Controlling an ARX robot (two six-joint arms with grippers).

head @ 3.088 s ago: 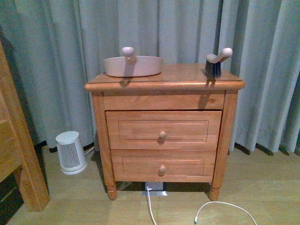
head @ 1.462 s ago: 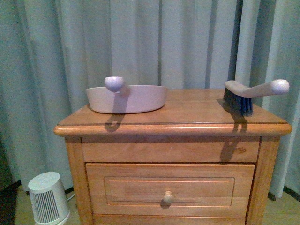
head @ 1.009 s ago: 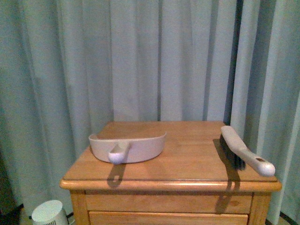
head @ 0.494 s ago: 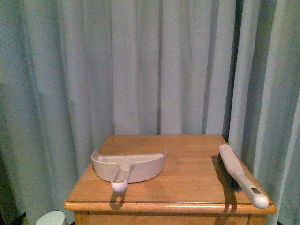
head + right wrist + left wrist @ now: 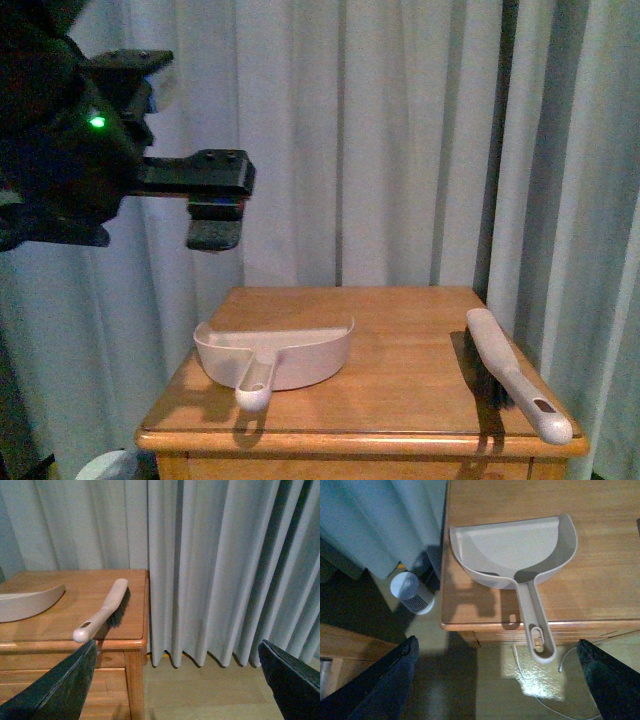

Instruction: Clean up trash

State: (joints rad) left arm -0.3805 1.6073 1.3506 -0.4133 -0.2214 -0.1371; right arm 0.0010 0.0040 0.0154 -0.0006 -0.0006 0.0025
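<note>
The left gripper (image 5: 497, 641) hangs with its two dark fingers spread wide and nothing between them. It is high above the front left corner of the nightstand (image 5: 600, 545) and touches nothing. The right gripper (image 5: 177, 650) is spread just as wide, also empty, in the air off the nightstand's right front corner.

Below the left gripper lies the dustpan (image 5: 515, 550), smooth pale pinkish plastic with a flat mouth edge and a rounded back wall. Its slotted handle overhangs the front edge of the top. The brush (image 5: 102, 611) lies near the right edge, well apart from the dustpan, a pale curved handle with a hang hole and dark bristles underneath. The nightstand is warm, grained wood with a rounded lip. Grey-blue curtains (image 5: 400, 140) fall in soft folds behind, and a small white ribbed heater (image 5: 412, 592) stands on the floor beside it.

Half a second ago the front view showed no arm. Now the black left arm fills its upper left, a green light lit; dustpan and brush lie unchanged.

The trash shows in no view, so I cannot tell where it lies.
</note>
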